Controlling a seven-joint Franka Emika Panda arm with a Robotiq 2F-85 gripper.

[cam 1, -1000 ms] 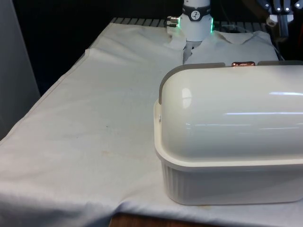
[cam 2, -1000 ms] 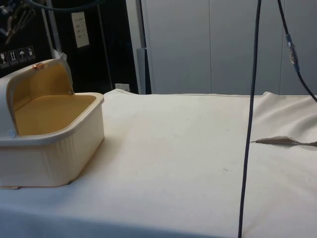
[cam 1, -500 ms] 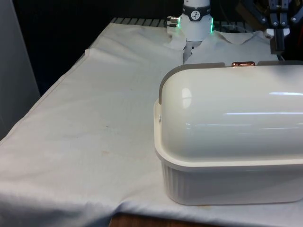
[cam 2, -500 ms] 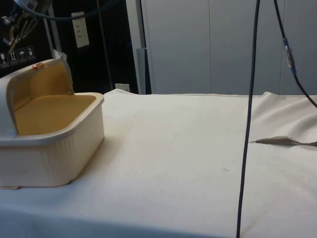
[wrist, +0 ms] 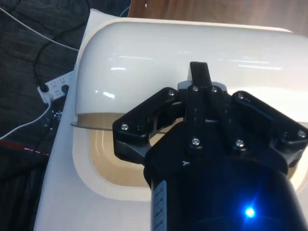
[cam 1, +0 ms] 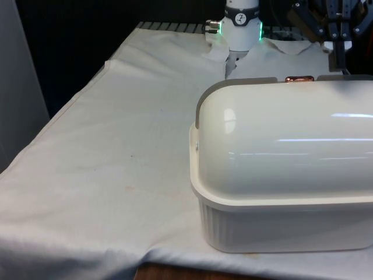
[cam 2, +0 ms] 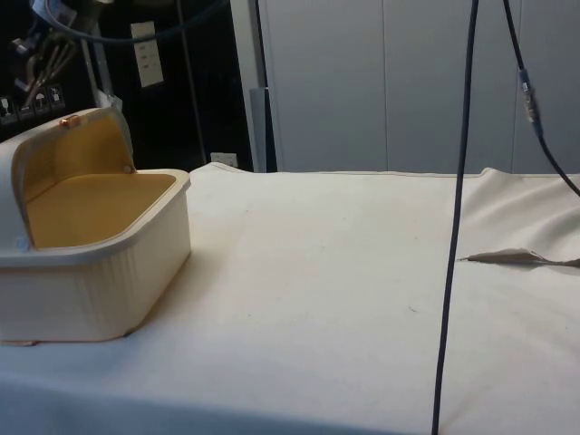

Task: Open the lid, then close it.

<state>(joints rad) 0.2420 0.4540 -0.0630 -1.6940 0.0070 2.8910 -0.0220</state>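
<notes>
A cream bread box (cam 1: 274, 224) stands at the table's near end on the front view's right, its back to that camera. Its domed lid (cam 1: 280, 134) is rolled back, so the tan inside (cam 2: 91, 204) lies open in the side view. A small copper handle (cam 1: 299, 79) sits on the lid's raised edge (cam 2: 68, 120). My black gripper (cam 1: 338, 58) hangs just above and behind that edge, near the handle, fingers together with nothing between them. From the side the gripper (cam 2: 36, 83) is a little above the lid's top. In the wrist view the gripper (wrist: 198, 72) points down at the lid (wrist: 159, 53).
A black cable (cam 2: 453, 227) hangs down across the side view. The white cloth (cam 1: 128, 146) spreads wide on the front view's left, with a fold (cam 2: 517, 258) at one side. A power strip (wrist: 57, 86) and wires lie on the floor beside the table.
The gripper has come down and shifted towards the front view's left, closer to the lid's copper handle. The bread box and its open lid have not moved.
</notes>
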